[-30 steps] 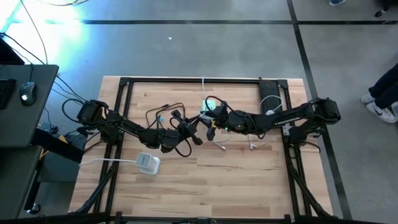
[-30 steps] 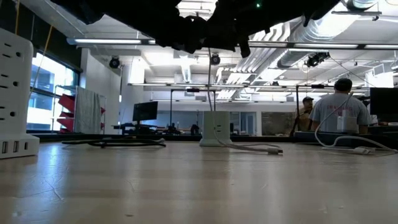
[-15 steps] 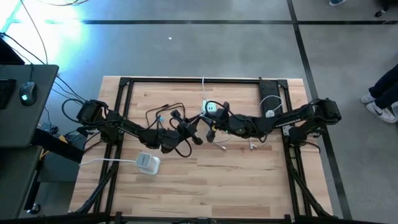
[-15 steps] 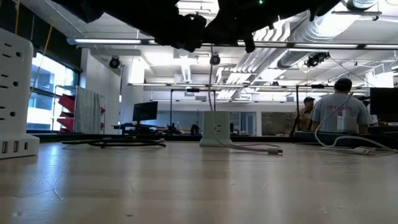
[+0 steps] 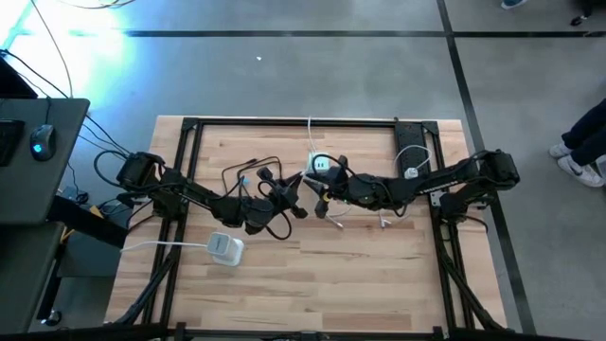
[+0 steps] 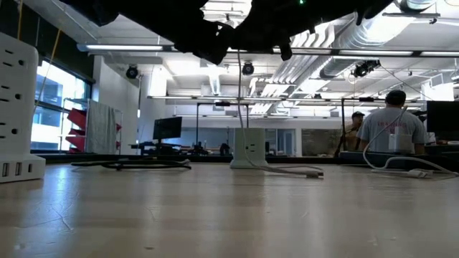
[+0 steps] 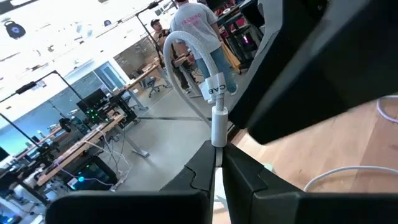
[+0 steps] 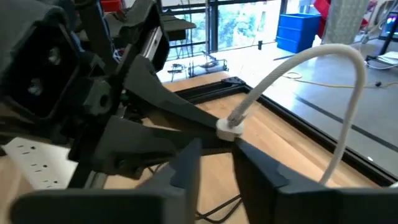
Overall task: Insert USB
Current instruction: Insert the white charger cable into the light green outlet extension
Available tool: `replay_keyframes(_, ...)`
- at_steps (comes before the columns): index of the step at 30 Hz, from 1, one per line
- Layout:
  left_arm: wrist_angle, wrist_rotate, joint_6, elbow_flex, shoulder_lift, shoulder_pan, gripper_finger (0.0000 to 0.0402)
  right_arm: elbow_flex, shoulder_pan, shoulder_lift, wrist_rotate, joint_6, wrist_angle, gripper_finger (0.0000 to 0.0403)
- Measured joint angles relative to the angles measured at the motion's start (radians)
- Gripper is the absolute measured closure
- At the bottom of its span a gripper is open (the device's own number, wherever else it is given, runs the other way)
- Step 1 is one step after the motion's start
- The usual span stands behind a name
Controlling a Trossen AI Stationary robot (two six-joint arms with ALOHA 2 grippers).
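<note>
- Your left gripper (image 7: 217,171) has its jaws clamped shut on the white USB cable (image 7: 214,102), pinching the plug end so the cable stands up out of them.
- Your right gripper (image 8: 214,155) faces it over the middle of the desk (image 5: 379,275); its jaws stand partly apart on either side of the same cable's collar, and you cannot tell whether they touch it.
- From above, both grippers meet just beside the white charger block (image 5: 322,165), near the desk's far edge.
- On the wooden desk, going left to right, you have a white power strip (image 5: 224,246) at the near left, a loop of black cable (image 5: 248,175), then loose white cables (image 5: 409,156) at the right.
- Beyond the desk, the room is an open workshop with ceiling lights, and a person (image 6: 391,132) stands at the right.
- The USB cable is white and thick, with a label tag near the plug, and it arcs away in a curve.
</note>
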Motion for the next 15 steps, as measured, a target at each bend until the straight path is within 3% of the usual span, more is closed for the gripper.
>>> replay_keyframes(4,0.000,-0.001,0.001,0.000,0.000,-0.002,0.0401,0.000,-0.008,0.000,0.005,0.019,0.005,0.0226)
replay_keyframes(7,0.002,-0.001,0.008,0.000,0.002,-0.002,0.0401,0.000,-0.019,0.000,0.011,0.059,0.039,0.0200)
replay_keyframes(15,0.005,-0.008,0.043,0.000,0.004,-0.002,0.0401,0.000,-0.056,0.002,-0.053,0.106,0.056,0.0224)
